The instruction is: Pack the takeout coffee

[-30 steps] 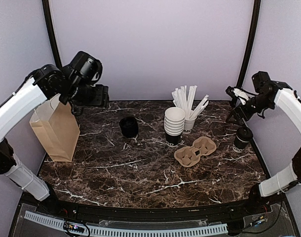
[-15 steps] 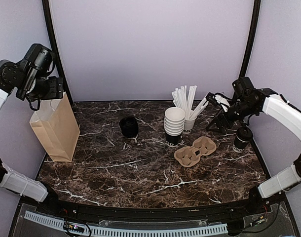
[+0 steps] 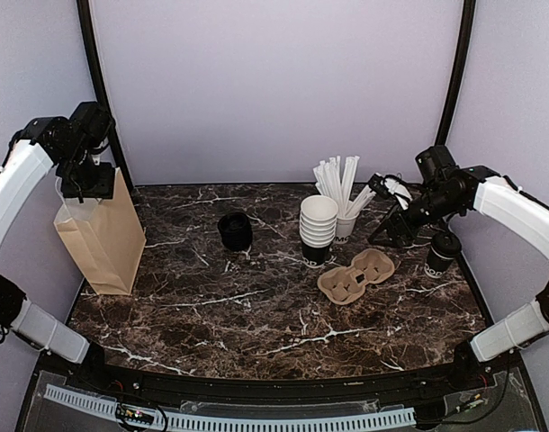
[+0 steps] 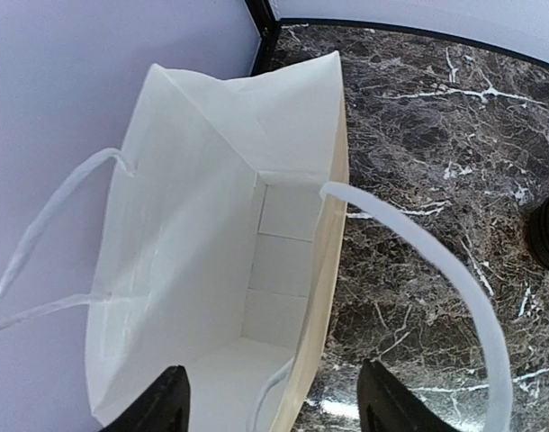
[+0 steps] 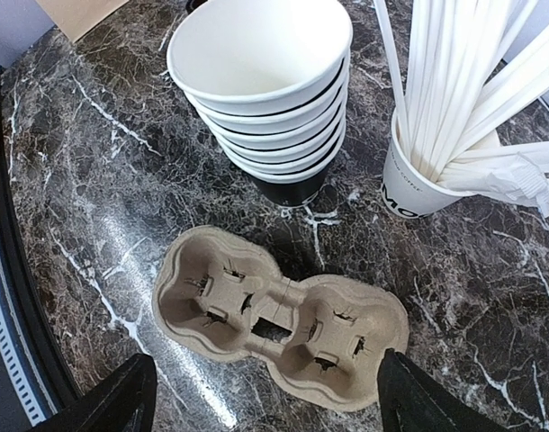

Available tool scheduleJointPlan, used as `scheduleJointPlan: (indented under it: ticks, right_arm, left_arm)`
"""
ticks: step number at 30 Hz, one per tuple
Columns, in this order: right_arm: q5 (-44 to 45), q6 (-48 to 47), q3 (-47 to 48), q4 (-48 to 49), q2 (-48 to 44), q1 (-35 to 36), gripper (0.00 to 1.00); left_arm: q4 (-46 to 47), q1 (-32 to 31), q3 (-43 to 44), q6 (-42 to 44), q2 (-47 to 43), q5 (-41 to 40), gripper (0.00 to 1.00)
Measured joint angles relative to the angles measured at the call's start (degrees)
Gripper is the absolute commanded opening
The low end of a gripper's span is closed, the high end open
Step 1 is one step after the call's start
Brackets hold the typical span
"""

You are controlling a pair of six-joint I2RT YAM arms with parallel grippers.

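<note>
**A:** What fills most of the view?

**B:** The dark marbled counter (image 3: 256,315). At its left edge a brown paper bag (image 3: 103,234) stands upright with its mouth open. It is white inside, and its two white handles arch loosely over the opening.

**A:** And the arms?

**B:** The left tool (image 4: 274,409) hangs above the bag's mouth with its fingers spread and gripping nothing. The right tool (image 5: 270,405) hovers over the right half of the counter, also spread wide and empty.

**A:** What lies beneath that one?

**B:** A stack of lidless cups (image 3: 318,225), black outside and white inside, stands near the middle of the counter. A pulp two-slot cup carrier (image 3: 355,274) lies flat just in front of it and to the right. A white cup of straws (image 3: 346,227) stands just beside the stack, on its far right.

**A:** Where is the takeout coffee?

**B:** The takeout coffee (image 3: 443,252) stands upright on the counter near the right edge, just right of the carrier. Its black lid is on, and it is apart from both tools.

**A:** Anything smaller?

**B:** A dark round item (image 3: 234,231) sits left of the stack. I cannot tell what it is.
</note>
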Motion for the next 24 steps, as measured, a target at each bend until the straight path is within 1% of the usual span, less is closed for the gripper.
scheduleJointPlan:
  ticks: [1,2,3,5,7,8,10,11,12,13,15,19,24]
  right_arm:
    - [0.0,0.0,-0.1,0.1,0.0,0.1,0.86]
    - [0.0,0.0,-0.1,0.1,0.0,0.1,0.85]
    - [0.0,0.1,-0.2,0.2,0.0,0.2,0.85]
    - [0.0,0.0,-0.2,0.2,0.0,0.3,0.85]
    - [0.0,0.0,-0.3,0.3,0.0,0.3,0.85]
    - [0.0,0.1,-0.4,0.4,0.0,0.3,0.85]
    - [0.1,0.1,-0.8,0.5,0.0,0.3,0.84]
    - [0.1,0.2,-0.9,0.5,0.0,0.3,0.84]
    - [0.1,0.2,-1.0,0.5,0.0,0.4,0.84]
    - [0.1,0.2,-1.0,0.5,0.0,0.4,0.84]
    - [0.1,0.2,-1.0,0.5,0.0,0.5,0.84]
    - [0.1,0.3,-1.0,0.5,0.1,0.6,0.83]
    - [0.1,0.5,-1.0,0.5,0.4,0.6,0.83]
  left_arm:
    - [0.4,0.3,-0.3,0.4,0.5,1.1,0.59]
    - [0.8,0.6,-0.5,0.8,1.0,1.7,0.53]
    - [1.4,0.8,-0.7,1.4,1.6,2.6,0.49]
    - [2.3,1.0,-1.0,2.2,2.8,4.0,0.31]
    - [2.9,1.2,-1.3,2.9,3.8,4.9,0.26]
    - [3.1,1.2,-1.5,3.0,4.3,5.3,0.26]
    - [3.5,1.2,-1.5,3.8,5.0,5.7,0.2]
    - [3.6,1.2,-1.6,4.0,5.4,5.8,0.12]
    - [3.8,1.2,-1.7,4.2,5.6,5.8,0.08]
    - [3.9,1.2,-1.8,4.0,5.8,5.8,0.02]
    - [4.2,1.2,-1.9,4.5,5.9,5.9,0.0]
    - [4.4,1.2,-1.8,5.1,5.9,6.8,0.0]
    - [4.6,1.0,-1.8,5.9,5.1,12.1,0.0]
